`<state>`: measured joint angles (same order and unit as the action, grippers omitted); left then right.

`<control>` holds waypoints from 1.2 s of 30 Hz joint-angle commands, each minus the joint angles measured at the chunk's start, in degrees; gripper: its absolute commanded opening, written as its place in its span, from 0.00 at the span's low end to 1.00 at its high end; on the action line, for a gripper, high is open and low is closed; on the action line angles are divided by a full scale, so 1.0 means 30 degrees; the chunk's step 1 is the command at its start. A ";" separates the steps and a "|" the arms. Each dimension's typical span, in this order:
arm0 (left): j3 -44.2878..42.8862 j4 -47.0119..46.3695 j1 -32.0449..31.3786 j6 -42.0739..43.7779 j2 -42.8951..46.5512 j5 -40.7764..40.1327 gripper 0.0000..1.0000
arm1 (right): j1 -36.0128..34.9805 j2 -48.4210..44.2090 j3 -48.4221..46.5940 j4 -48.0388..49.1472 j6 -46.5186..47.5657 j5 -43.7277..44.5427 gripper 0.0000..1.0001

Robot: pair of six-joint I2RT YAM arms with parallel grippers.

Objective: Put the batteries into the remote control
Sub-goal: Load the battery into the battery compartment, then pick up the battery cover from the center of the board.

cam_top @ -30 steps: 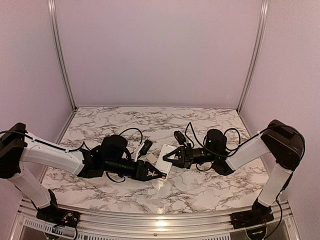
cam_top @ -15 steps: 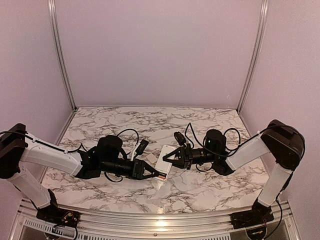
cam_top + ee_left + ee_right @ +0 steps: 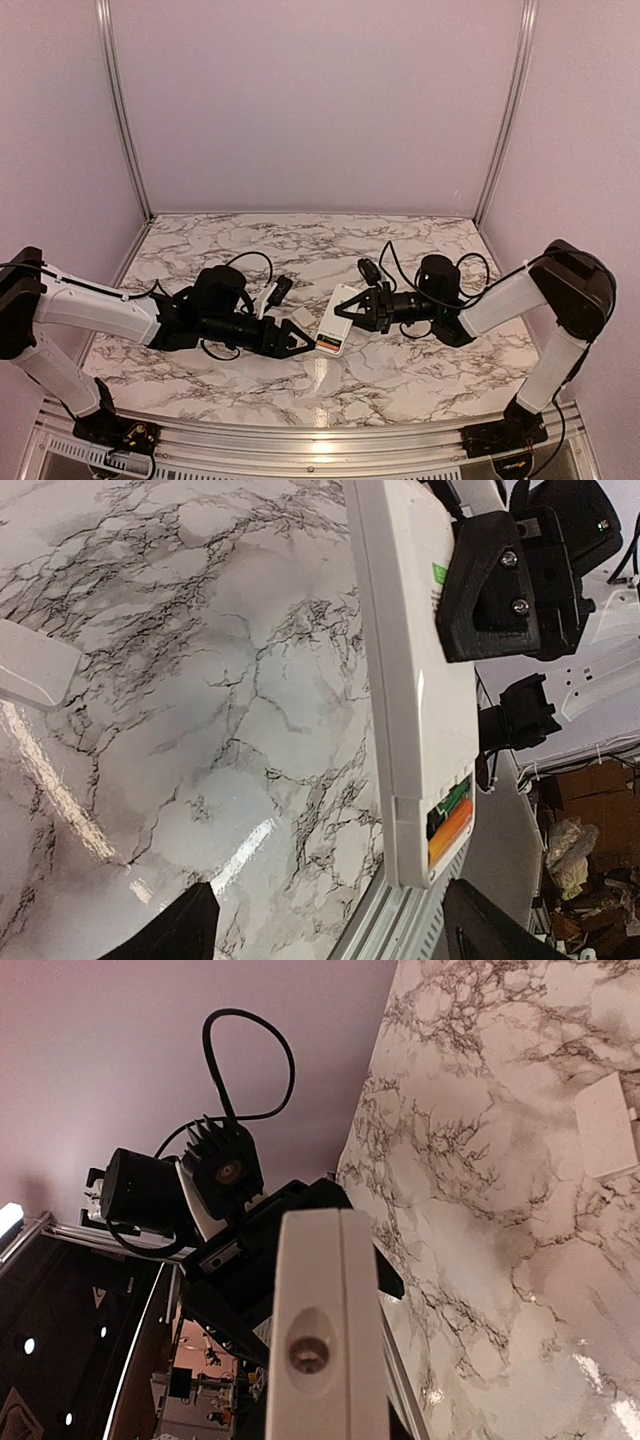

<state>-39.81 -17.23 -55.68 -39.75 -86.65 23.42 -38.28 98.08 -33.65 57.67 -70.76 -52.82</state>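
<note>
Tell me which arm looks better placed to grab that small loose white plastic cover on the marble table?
Probably left. The left gripper is open and empty, close to the small white plastic cover, while the right gripper is shut on the slim white rectangular remote control.

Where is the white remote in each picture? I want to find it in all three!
Top external: the slim white plastic remote control is in the middle, between the two arms.
Left wrist: it runs down the right of centre, with an orange battery at its lower end.
Right wrist: it is seen end-on at bottom centre.
Shared landmark: the small loose white cover piece.
</note>
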 commanded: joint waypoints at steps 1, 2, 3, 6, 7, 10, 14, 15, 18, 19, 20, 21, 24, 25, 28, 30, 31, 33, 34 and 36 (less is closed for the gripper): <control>-0.1453 0.3172 0.0132 0.2707 0.1008 -0.1876 0.86 | 0.0802 -0.1871 -0.0350 -0.2843 0.3117 -0.0022 0.00; -0.1797 0.3757 0.0147 0.3288 0.1032 -0.2433 0.88 | 0.0917 -0.2203 -0.0520 -0.3912 0.3890 0.0135 0.00; -0.2133 0.4394 0.0160 0.3764 0.1009 -0.3147 0.91 | 0.1100 -0.2516 -0.0618 -0.5001 0.4671 0.0341 0.00; -0.3338 0.6584 0.0238 0.4914 0.0690 -0.5464 0.96 | 0.1801 -0.3375 -0.0631 -0.7089 0.6134 0.0777 0.00; -0.3798 0.7164 0.0296 0.5363 0.0520 -0.6038 0.98 | 0.2115 -0.3596 -0.0449 -0.7244 0.6277 0.0770 0.00; -0.5833 0.9742 0.0605 0.7190 -0.0926 -0.7569 0.99 | 0.3308 -0.4219 0.0155 -0.7410 0.6471 0.0598 0.00; -0.8738 1.2879 0.0900 0.9750 -0.3940 -0.9558 0.99 | 0.4273 -0.4831 0.0809 -0.7082 0.6484 0.0278 0.00; -0.9311 1.3287 0.0976 1.0252 -0.4516 -0.9662 0.99 | 0.4427 -0.4968 0.0907 -0.7104 0.6493 0.0213 0.00; -1.0985 1.4409 0.1371 1.1270 -0.6088 -0.9851 0.99 | 0.4706 -0.5421 0.0988 -0.7755 0.6930 0.0285 0.00; -1.1327 1.4661 0.1503 1.1489 -0.6542 -0.9772 0.99 | 0.4767 -0.5582 0.1031 -0.8008 0.7076 0.0353 0.00; -1.1703 1.4835 0.1607 1.1590 -0.7062 -0.9689 0.99 | 0.4829 -0.5707 0.1070 -0.8241 0.7201 0.0413 0.00; -1.2021 1.4993 0.1712 1.1624 -0.7400 -0.9554 0.99 | 0.4888 -0.5806 0.1127 -0.8446 0.7319 0.0563 0.00; -1.2501 1.4879 0.1773 1.2043 -0.8064 -0.9146 0.99 | 0.5086 -0.5816 0.1315 -0.8665 0.7400 0.0818 0.00; -1.2659 1.4870 0.1788 1.2245 -0.8250 -0.9051 0.98 | 0.5147 -0.5802 0.1402 -0.8609 0.7355 0.0895 0.00; -1.3399 1.4985 0.1830 1.2867 -0.8985 -0.8879 0.96 | 0.5281 -0.5708 0.1616 -0.8350 0.7116 0.1087 0.00; -1.3748 1.4924 0.1900 1.3153 -0.9421 -0.8530 0.95 | 0.5290 -0.5692 0.1636 -0.8351 0.7039 0.1180 0.00; -1.3852 1.4840 0.1968 1.3592 -0.9650 -0.8429 0.94 | 0.5288 -0.5695 0.1636 -0.8387 0.6999 0.1219 0.00; -1.4318 1.5082 0.2152 1.4024 -1.0224 -0.8325 0.93 | 0.5319 -0.5767 0.1636 -0.8434 0.6977 0.1285 0.00; -1.4575 1.5273 0.2242 1.4122 -1.0546 -0.8366 0.92 | 0.5319 -0.5818 0.1658 -0.8484 0.7003 0.1291 0.00; -1.4859 1.5362 0.2476 1.4235 -1.1014 -0.8065 0.90 | 0.5319 -0.5925 0.1716 -0.8500 0.7005 0.1344 0.00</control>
<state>-82.19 26.41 -49.80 -0.08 -116.40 -2.44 -22.83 81.45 -28.23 32.10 -49.84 -49.69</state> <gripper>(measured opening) 0.913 0.142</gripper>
